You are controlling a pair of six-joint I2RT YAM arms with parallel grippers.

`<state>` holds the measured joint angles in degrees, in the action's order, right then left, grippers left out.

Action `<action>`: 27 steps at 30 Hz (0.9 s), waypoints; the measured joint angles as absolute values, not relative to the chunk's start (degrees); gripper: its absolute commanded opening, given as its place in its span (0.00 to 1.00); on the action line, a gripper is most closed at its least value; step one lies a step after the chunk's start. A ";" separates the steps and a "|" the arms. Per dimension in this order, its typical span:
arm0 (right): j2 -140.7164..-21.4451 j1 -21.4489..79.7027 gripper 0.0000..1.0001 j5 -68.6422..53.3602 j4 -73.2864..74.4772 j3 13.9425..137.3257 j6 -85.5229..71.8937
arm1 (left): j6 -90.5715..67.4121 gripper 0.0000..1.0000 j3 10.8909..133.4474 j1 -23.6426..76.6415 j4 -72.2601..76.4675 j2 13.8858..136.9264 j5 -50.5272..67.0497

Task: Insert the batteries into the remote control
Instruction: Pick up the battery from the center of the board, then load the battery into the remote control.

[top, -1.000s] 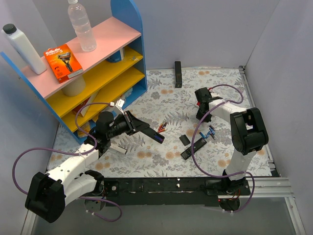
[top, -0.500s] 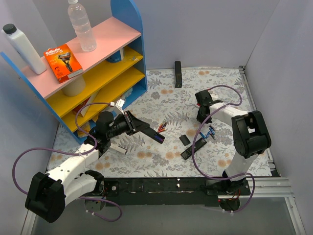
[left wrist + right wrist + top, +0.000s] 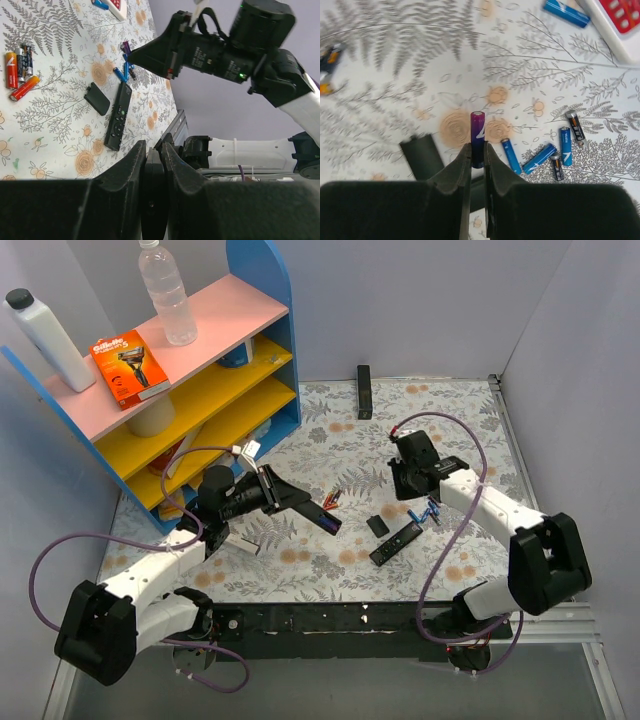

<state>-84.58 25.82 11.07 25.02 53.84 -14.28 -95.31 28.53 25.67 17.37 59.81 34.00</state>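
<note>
The right gripper [image 3: 477, 150] has its fingers drawn narrow around a purple-blue battery [image 3: 477, 129], held upright above the flowered cloth [image 3: 330, 440]. Just right of it on the cloth lie loose blue batteries [image 3: 539, 157], mixed with a couple of dark ones. The black remote [image 3: 395, 543] lies flat on the near side of that gripper, right of the table's middle. A small black cover [image 3: 377, 525] sits just beside the remote's far-left side, apart from it. Red and orange cells [image 3: 330, 502] lie a little further left. The left gripper [image 3: 153, 147] is clamped on a thin black slab [image 3: 153, 190], and what that is cannot be told. A shelf [image 3: 200, 390] stands at the far left.
</note>
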 measured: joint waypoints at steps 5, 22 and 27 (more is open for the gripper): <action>-78.74 32.47 0.01 7.20 30.22 58.61 -5.26 | -95.44 0.00 28.53 25.67 18.87 60.69 35.11; -77.47 56.62 0.01 -0.27 46.74 77.19 3.44 | -97.89 0.00 26.55 25.67 23.33 62.48 35.86; -79.99 59.27 0.01 -1.17 48.71 79.99 3.38 | -99.15 0.00 25.52 25.67 24.95 62.50 35.88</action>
<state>-79.99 59.27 -1.17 48.71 79.99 3.38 -99.15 25.52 25.67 24.95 62.50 35.88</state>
